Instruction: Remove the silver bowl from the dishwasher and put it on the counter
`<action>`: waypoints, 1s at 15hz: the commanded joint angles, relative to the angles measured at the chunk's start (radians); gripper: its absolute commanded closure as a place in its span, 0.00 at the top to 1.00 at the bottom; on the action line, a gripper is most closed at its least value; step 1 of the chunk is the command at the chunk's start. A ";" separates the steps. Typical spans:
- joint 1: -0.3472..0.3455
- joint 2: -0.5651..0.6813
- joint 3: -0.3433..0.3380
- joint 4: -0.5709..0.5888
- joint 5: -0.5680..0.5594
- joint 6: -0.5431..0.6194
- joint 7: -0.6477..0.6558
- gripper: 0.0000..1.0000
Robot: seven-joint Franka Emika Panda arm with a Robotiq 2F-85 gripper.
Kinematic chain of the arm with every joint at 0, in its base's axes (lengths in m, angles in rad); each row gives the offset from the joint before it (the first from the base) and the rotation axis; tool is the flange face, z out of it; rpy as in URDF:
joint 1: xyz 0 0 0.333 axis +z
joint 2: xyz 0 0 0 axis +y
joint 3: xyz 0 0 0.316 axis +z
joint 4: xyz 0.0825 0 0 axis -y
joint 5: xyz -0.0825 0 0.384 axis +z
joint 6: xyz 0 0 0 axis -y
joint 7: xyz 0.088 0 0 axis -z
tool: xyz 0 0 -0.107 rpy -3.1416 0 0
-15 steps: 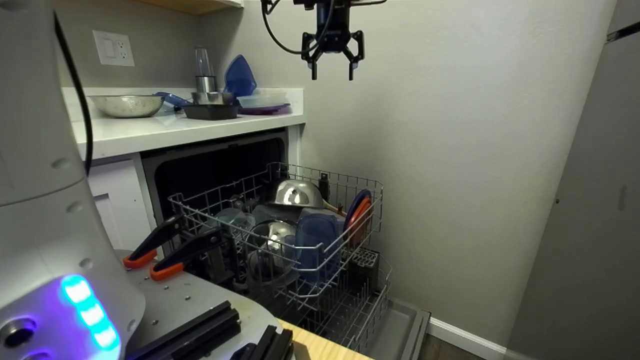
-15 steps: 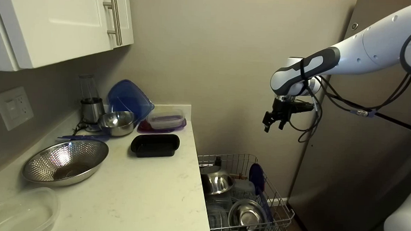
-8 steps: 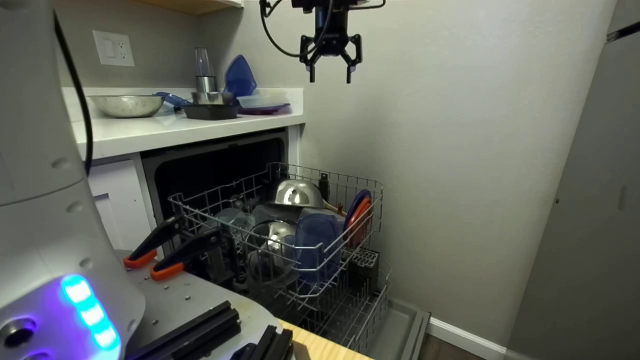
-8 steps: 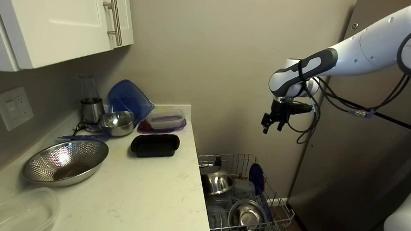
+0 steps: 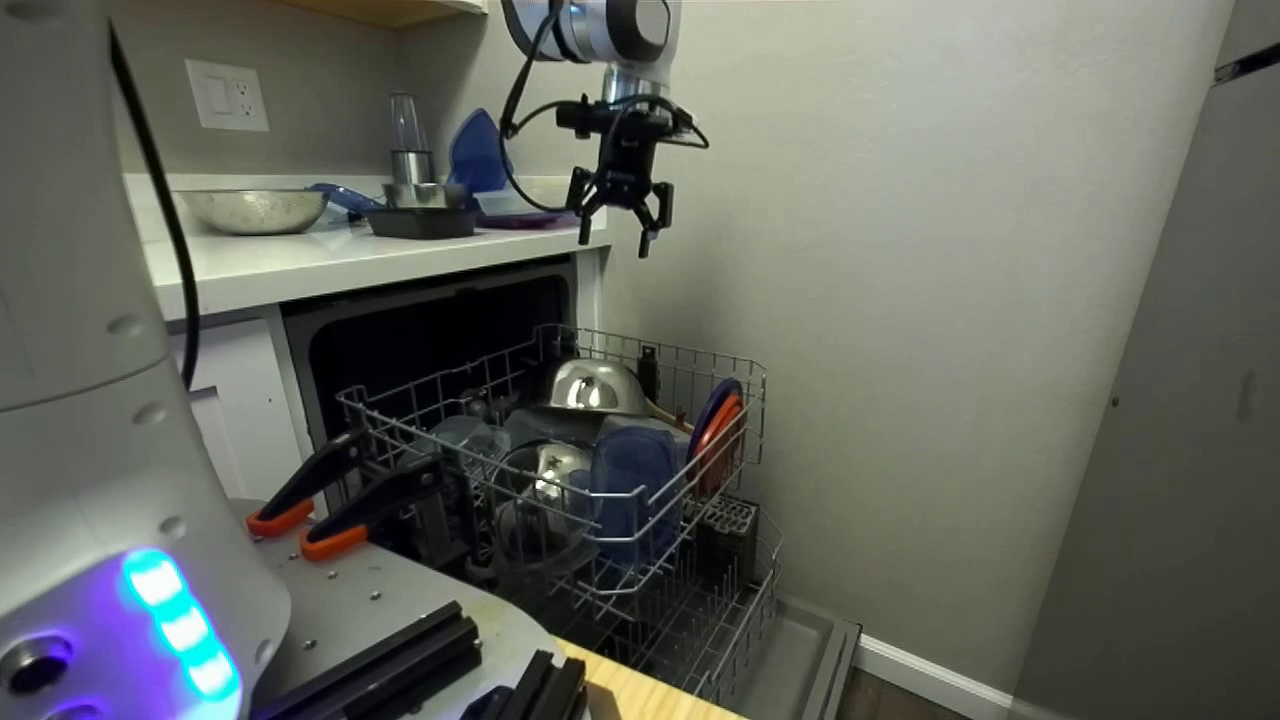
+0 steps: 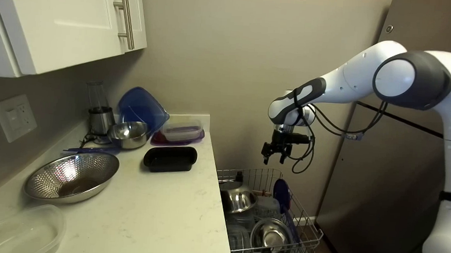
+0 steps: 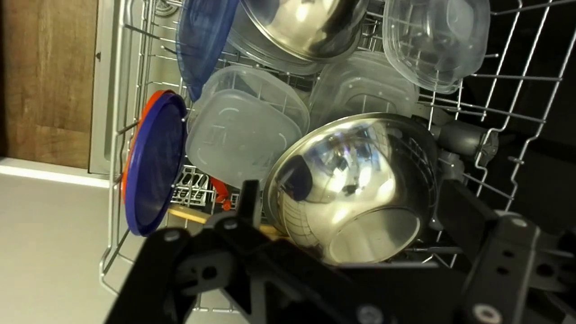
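Hand [image 5: 614,246] spread above inverted silver bowl [image 7: 346,180]; counter [image 6: 167,208] in both exterior views, not wrist view.

Beside the big fridge [image 6: 376,188] are a grey wall [image 6: 228,65] and brown floor [image 7: 49,85]; a white cupboard [image 6: 69,22] hangs well apart.

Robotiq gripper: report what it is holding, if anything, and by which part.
Nothing is held. The Robotiq gripper is open, its jaws spread with only air between them, above the upturned shiny steel bowl.
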 commanded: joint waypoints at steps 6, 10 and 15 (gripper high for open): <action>-0.021 0.281 0.037 0.265 0.096 -0.044 0.141 1.00; -0.085 0.391 0.078 0.354 0.219 -0.104 0.113 1.00; -0.136 0.498 0.100 0.446 0.328 -0.158 0.138 1.00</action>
